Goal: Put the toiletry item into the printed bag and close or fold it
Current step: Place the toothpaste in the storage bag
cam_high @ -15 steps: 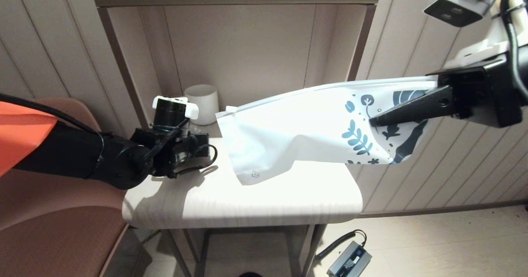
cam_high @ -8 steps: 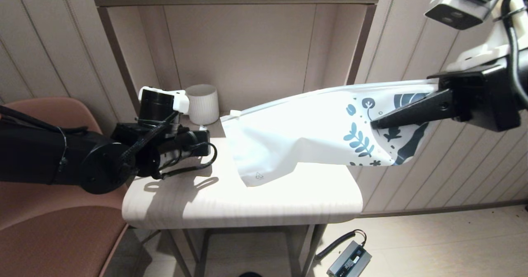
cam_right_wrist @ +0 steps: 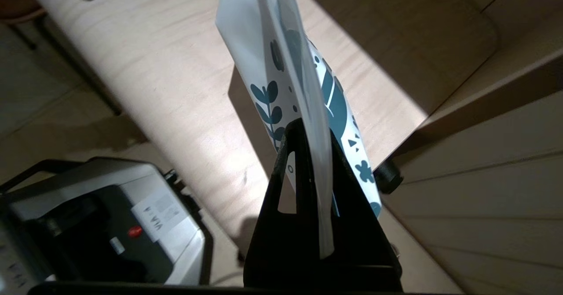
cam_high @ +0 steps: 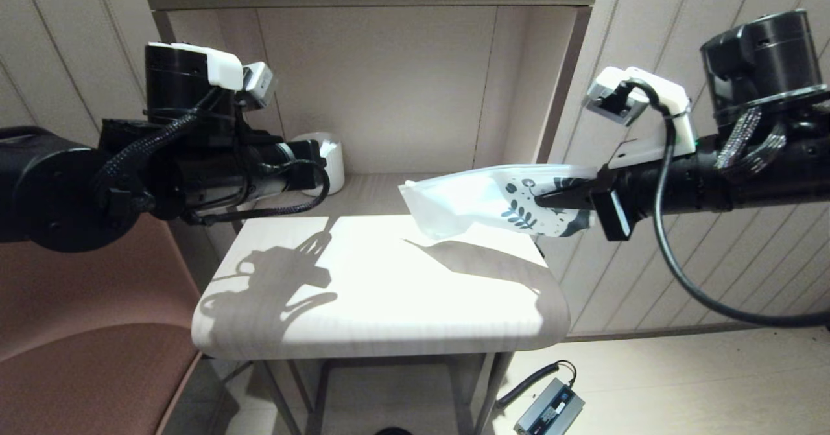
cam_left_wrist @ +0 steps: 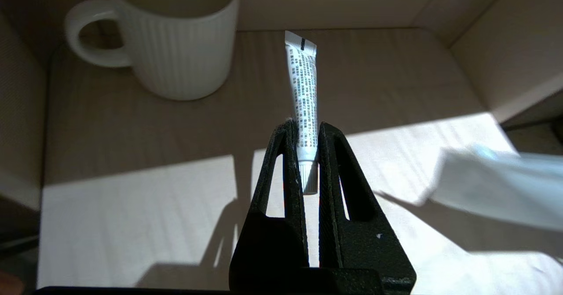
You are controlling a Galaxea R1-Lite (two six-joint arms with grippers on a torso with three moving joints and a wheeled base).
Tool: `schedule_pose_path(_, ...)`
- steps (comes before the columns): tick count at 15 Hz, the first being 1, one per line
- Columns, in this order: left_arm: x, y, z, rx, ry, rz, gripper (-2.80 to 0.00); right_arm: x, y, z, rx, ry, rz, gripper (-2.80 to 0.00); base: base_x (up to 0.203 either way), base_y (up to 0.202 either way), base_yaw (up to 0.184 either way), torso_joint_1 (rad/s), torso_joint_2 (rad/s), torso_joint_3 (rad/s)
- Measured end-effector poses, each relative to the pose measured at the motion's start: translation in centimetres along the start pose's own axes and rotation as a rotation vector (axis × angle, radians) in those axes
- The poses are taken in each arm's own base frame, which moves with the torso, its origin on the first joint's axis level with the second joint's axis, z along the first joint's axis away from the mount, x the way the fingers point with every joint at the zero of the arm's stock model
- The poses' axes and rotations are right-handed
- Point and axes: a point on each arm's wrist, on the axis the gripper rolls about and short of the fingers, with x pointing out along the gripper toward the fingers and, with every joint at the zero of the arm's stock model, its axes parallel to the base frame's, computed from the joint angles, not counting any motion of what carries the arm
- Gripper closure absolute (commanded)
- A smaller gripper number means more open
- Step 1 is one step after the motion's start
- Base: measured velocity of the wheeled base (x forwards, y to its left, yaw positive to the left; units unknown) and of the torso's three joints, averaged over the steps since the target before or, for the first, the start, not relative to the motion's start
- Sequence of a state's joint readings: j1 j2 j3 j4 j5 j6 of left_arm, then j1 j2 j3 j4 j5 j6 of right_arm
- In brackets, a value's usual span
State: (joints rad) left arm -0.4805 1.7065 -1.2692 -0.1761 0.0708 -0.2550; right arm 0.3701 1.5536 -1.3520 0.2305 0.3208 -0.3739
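The pale wood-grain tabletop (cam_high: 382, 292) under a boxed shelf alcove lay bare in its sunlit middle, with a white ribbed ceramic mug (cam_left_wrist: 176, 35) standing at its back left. Above the left side, the left gripper (cam_left_wrist: 303, 132) pinched the tiny white printed squeeze tube (cam_left_wrist: 303, 92) near its cap. Over the right edge, the right gripper (cam_right_wrist: 310, 136) clamped the leaf-printed end of the white translucent plastic pouch (cam_high: 480, 198), which hung clear of the tabletop.

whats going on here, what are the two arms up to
The left gripper is shut on a small white squeeze tube, held above the table near a white ribbed mug. The right gripper pinches the printed end of the plastic bag, which hangs in the air over the table's right side. The tube is not in the bag yet.
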Motion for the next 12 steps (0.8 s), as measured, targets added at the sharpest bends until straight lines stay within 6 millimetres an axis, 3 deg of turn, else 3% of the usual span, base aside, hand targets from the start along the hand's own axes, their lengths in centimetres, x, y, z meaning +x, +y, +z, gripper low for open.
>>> schedule_pose_path(6,-2.5,-1.6,3.7,0.008,0.032,-0.386,0.00,1.7,3.5,-1.3,-0.157,-0.096,0.036,0.00,0.000,0.000,0.000,0.000,0.00,0.000)
schedule_pose_path(10,-3.7,-2.2,4.1,0.024,0.121,-0.664,0.00,1.8,4.0,-2.7,-0.177,-0.094,0.187,0.00,0.000,0.000,0.000,0.000,0.00,0.000)
schedule_pose_path(12,-3.7,-2.3,3.9,0.053,0.132,-0.724,0.00,2.0,4.3,-3.6,-0.195,-0.048,0.258,0.00,0.000,0.000,0.000,0.000,0.00,0.000)
